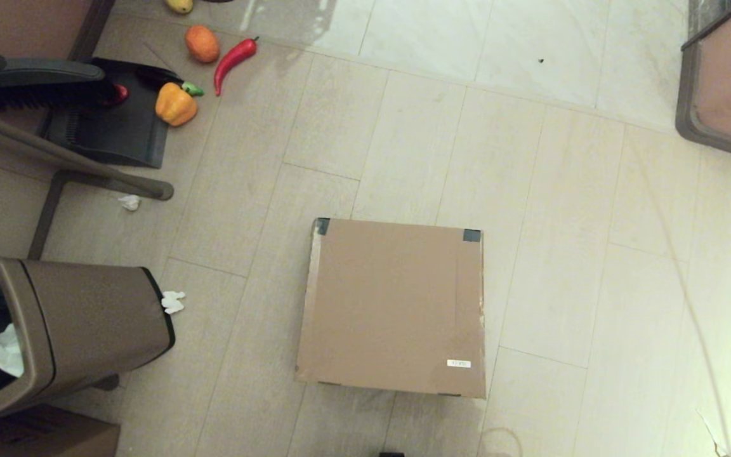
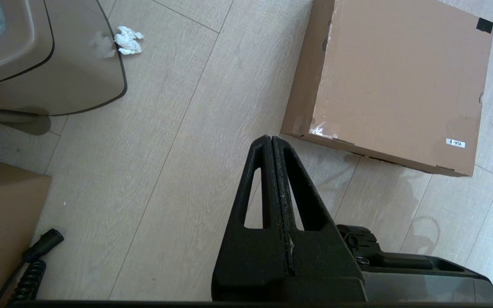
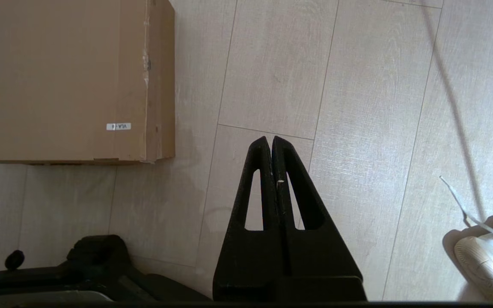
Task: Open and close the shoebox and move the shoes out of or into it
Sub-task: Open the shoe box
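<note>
The shoebox (image 1: pixel 394 308) lies flat on the floor in the middle of the head view, lid down, with dark tape on its two far corners and a small white label near the front right. It also shows in both wrist views as the shoebox (image 2: pixel 394 81) (image 3: pixel 58 79). The shoes are only partly in view. My left gripper (image 2: pixel 271 137) hangs shut above the floor, short of the box's near left corner. My right gripper (image 3: pixel 270 138) hangs shut above bare floor to the right of the box. Neither arm shows in the head view.
A brown trash bin (image 1: pixel 54 333) stands at the left with a crumpled tissue (image 1: pixel 172 302) beside it. A darker cardboard box (image 1: pixel 35 438) sits at the near left. A dustpan (image 1: pixel 111 120), brush and toy vegetables lie far left. A white sneaker (image 3: pixel 488 256) rests at the right.
</note>
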You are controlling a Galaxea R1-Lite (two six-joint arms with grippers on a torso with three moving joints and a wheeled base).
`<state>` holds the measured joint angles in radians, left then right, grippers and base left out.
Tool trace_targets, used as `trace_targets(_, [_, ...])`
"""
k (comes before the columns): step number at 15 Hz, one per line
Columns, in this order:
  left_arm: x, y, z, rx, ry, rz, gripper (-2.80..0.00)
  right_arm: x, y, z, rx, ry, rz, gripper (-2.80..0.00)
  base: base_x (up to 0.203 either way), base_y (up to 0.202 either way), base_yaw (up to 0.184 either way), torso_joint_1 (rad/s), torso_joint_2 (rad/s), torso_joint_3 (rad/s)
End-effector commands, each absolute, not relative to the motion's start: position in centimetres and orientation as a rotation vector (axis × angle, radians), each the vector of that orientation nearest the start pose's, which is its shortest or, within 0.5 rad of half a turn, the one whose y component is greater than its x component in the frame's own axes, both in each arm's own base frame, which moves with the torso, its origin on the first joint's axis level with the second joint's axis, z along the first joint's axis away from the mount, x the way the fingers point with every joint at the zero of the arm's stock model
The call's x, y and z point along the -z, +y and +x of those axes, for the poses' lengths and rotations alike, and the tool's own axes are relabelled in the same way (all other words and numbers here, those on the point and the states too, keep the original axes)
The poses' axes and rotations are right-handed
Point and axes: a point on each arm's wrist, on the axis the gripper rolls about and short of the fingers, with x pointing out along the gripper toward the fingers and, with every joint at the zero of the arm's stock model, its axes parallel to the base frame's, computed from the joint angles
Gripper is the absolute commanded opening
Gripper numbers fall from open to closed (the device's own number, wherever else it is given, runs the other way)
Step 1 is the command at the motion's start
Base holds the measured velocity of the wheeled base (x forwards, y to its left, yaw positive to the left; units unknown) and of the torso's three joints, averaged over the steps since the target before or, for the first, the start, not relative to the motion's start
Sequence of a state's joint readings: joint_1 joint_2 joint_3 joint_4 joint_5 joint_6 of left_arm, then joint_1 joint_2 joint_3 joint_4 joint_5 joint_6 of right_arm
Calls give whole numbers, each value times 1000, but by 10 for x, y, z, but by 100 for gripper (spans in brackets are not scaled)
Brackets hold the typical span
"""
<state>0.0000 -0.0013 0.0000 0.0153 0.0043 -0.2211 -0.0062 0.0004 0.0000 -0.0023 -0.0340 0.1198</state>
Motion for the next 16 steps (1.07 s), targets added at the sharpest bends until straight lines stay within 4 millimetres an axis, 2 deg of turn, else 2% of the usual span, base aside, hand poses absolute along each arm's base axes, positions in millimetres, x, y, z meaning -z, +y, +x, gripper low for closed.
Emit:
trace_targets(1, [-70, 0, -22, -8, 29, -222, -280, -76, -1, -23, 41, -6, 126, -280, 0, 0, 0, 0, 0, 0])
trace_targets(4, [-70, 0, -22, -8, 29, -222, -280, -75, -1, -23, 36, -2, 101, -280, 0, 0, 0, 0, 0, 0])
trace_targets(7, [-70, 0, -22, -8, 29, -219, -280, -77, 0, -23, 17, -10, -36, -280, 0, 0, 0, 0, 0, 0])
trace_targets(10, [-70, 0, -22, -6, 43, -207, -280, -115, 0, -33, 19, -79, -3, -280, 0, 0, 0, 0, 0, 0])
trace_targets(12, [-71, -1, -22, 17, 84, -131, -280, -147, -2, -27, 111, 17, 27, -280, 0, 0, 0, 0, 0, 0])
trace_targets(14, [-86, -1, -24, 28, 135, -70, -280, -174, -3, -5, 170, 145, 30, -280, 0, 0, 0, 0, 0, 0])
trace_targets(16, [-120, -1, -16, 38, 208, -79, -280, -204, -4, 34, 176, 266, 38, -280, 0, 0, 0, 0, 0, 0])
